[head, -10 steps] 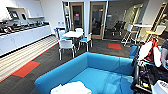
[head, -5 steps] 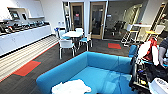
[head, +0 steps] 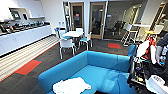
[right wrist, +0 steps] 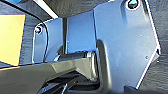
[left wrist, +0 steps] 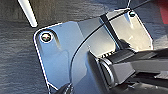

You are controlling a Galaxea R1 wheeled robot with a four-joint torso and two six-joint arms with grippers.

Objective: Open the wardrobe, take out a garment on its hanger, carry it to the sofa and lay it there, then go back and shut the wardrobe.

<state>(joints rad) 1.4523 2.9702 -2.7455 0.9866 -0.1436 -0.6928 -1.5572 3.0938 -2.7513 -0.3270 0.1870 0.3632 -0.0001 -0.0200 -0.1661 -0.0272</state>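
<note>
down in the head view, the large bright blue upholstered sofa [head: 100, 67] with its low curved back takes up the near middle of the room, and the white short-sleeved garment [head: 71, 86] of thin limp cloth lies crumpled on the near end of its smooth seat, touching the cushion. the hanger cannot be made out in the cloth.

beyond the sofa, on dark carpet with red patches [head: 27, 67], stands a small white table [head: 72, 33] with small white chairs [head: 67, 45] around it. a long white kitchen surface [head: 22, 35] with cabinets runs along the wall at the picture's left, and 2 wooden-framed glass doors [head: 97, 18] stand at the back. at the picture's right a person [head: 162, 50] sits beside dark equipment.

both wrist views show the robot's own dark plate over grey carpet; the right wrist view also catches a yellow-orange floor patch [right wrist: 11, 40]. whether the left tool or the right tool is open or closed, i cannot tell.
</note>
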